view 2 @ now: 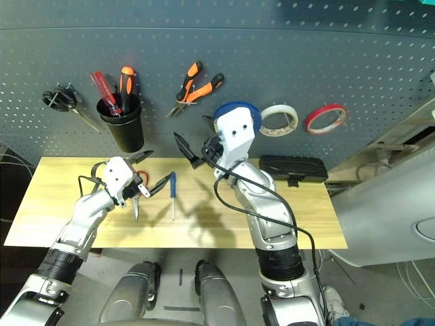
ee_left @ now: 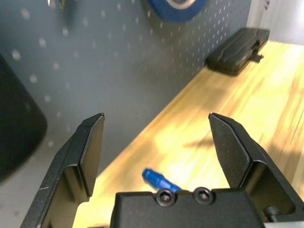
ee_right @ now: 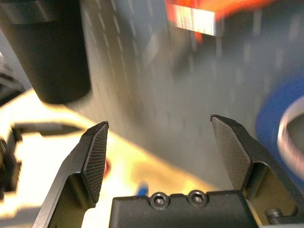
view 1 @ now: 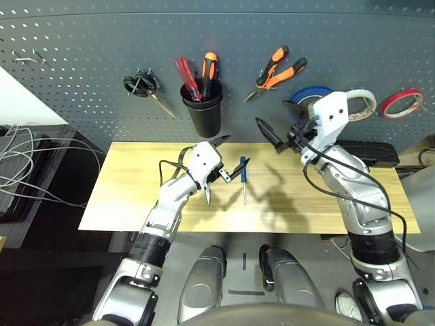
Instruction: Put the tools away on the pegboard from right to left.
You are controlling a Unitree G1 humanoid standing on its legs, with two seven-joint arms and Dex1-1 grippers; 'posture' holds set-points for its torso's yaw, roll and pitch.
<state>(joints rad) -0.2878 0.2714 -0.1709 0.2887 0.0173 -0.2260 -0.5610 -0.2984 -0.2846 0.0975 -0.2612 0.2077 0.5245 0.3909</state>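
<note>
Blue-handled screwdriver [view 1: 243, 178] lay on the table [view 1: 122, 197], at three o'clock of the left pincer [view 1: 222, 164], whose jaws stood wide and empty. The right pincer [view 1: 280, 136], likewise agape, hung below the pliers [view 1: 275, 73] on the pegboard [view 1: 81, 61]. Best approach judged: straddle the handle squarely before closing.

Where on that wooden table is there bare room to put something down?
The table's left end, left of the left gripper, is bare, as is the right front below the black case. The middle is crowded: blue-handled screwdriver and both arms.
</note>
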